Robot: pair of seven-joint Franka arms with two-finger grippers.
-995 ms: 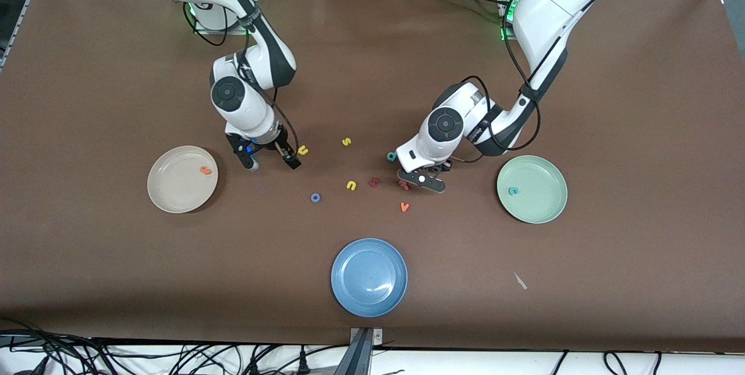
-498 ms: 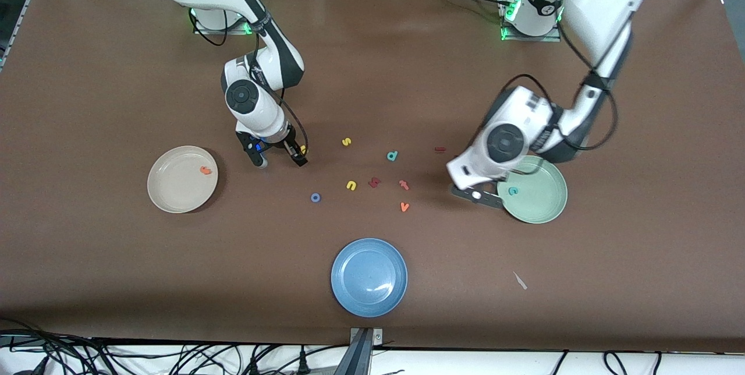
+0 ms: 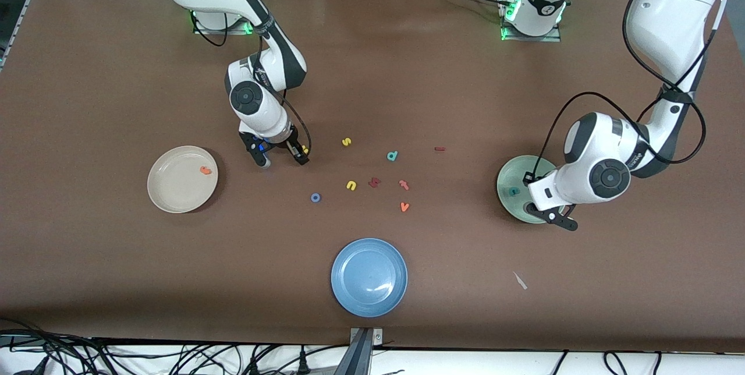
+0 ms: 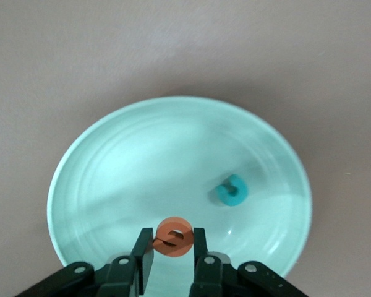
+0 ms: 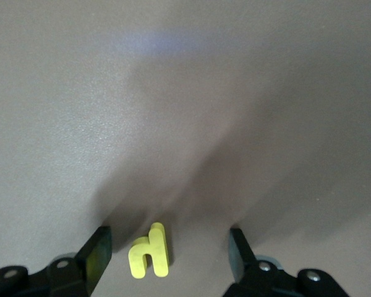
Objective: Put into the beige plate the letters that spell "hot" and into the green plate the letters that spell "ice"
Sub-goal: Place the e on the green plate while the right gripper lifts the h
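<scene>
Left end effector (image 4: 172,255) hung over the green plate (image 4: 111,161), pinching the orange "e" (image 4: 172,236) for release beside the teal "c" (image 4: 230,190) at its two o'clock. Right end effector (image 5: 167,250), fingers spread, straddled the yellow "h" (image 5: 150,250) on the desk (image 3: 116,276).

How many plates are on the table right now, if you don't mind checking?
3. The beige plate lies toward the right arm's end, the green plate toward the left arm's end under the left end effector, and the blue plate nearest the front camera.

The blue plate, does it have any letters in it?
No, the blue plate lies bare in the front view, with no foam letter on it.
</scene>
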